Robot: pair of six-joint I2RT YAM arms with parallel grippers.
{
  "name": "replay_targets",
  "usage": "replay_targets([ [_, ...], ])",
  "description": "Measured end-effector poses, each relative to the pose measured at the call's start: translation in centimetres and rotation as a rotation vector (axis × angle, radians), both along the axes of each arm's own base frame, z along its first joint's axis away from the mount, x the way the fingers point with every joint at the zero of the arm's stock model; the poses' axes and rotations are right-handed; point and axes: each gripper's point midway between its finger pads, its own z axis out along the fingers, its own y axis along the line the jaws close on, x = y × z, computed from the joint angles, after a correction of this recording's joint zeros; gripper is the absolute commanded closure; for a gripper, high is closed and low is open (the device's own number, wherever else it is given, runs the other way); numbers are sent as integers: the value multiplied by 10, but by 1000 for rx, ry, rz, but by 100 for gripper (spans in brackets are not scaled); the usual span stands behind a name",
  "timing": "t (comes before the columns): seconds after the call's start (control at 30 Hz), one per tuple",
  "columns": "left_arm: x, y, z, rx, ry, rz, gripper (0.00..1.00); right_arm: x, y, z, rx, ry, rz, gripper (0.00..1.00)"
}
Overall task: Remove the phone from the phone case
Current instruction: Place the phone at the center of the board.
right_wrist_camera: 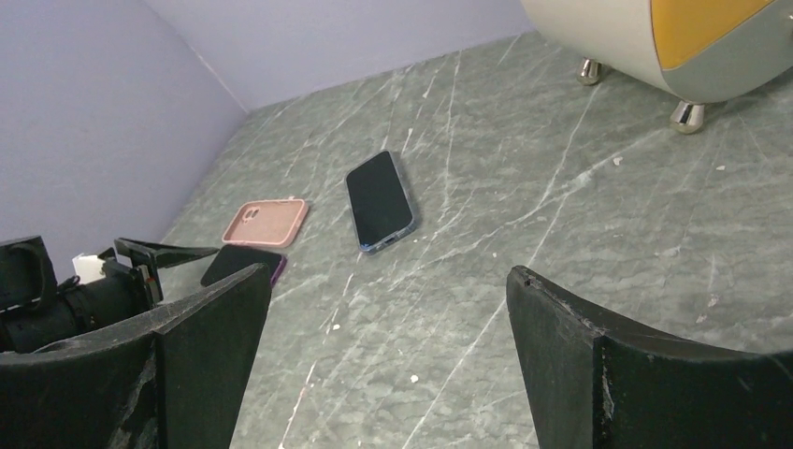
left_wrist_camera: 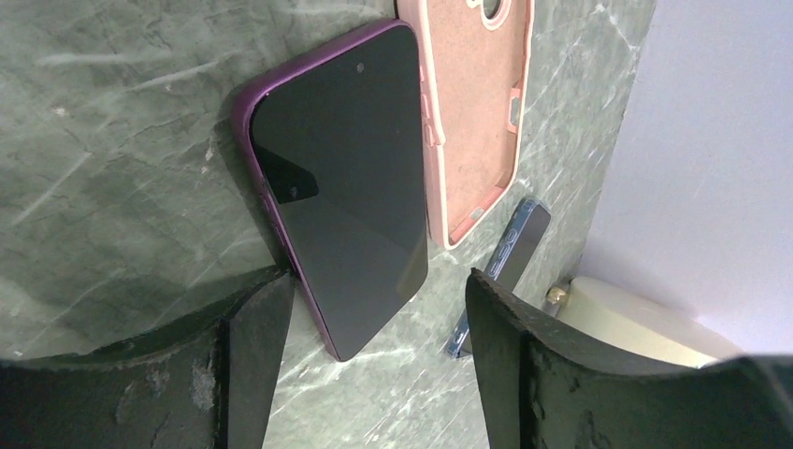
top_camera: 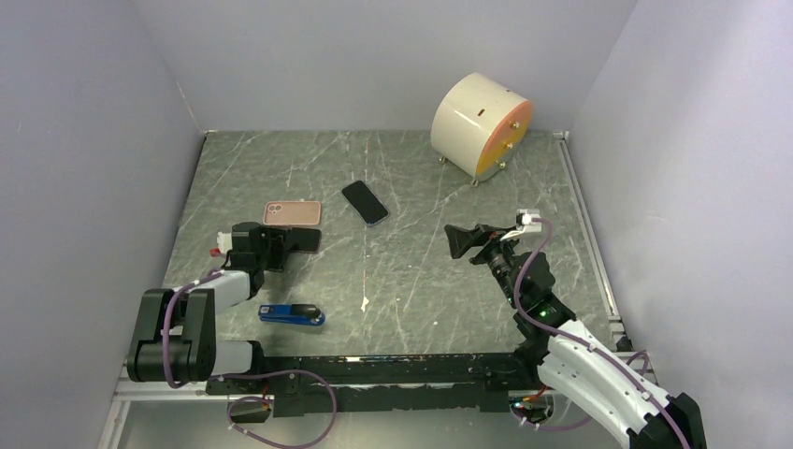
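A purple-edged phone (left_wrist_camera: 341, 187) lies screen up on the table, next to an empty pink case (left_wrist_camera: 477, 112). My left gripper (left_wrist_camera: 374, 318) is open and low over the table, with the phone's near corner between its fingers, not touching them. In the top view the phone (top_camera: 309, 240) sticks out from the left gripper (top_camera: 285, 241), below the pink case (top_camera: 291, 213). A second dark phone with a blue rim (top_camera: 364, 202) lies mid-table and shows in the right wrist view (right_wrist_camera: 380, 200). My right gripper (top_camera: 465, 241) is open and empty, raised right of centre (right_wrist_camera: 388, 309).
A cream cylinder with an orange face (top_camera: 482, 124) stands on small feet at the back right. A flat blue object (top_camera: 292, 315) lies near the front left. Grey walls enclose the marbled table (top_camera: 421, 281) on three sides.
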Motion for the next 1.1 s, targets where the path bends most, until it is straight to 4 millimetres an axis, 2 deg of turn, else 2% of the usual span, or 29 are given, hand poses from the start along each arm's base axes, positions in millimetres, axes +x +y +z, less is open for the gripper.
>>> replay_targets([
  [0.3,2,-6,3,-43,-10,1,21,1,1,-4,-7,11,2,1],
  [0.5,-3,-29,8,-60,-19,-66,21,1,1,-4,-7,11,1,1],
  [0.7,-9,-53,1,-61,0,-137,20,1,1,-3,-6,10,1,1],
  [0.93,9,-64,2,-100,-36,-145,20,0,0,0,0,0,0,1],
  [1.1,14,-67,3,-112,-47,-147,20,0,-1,1,2,-3,-1,1],
])
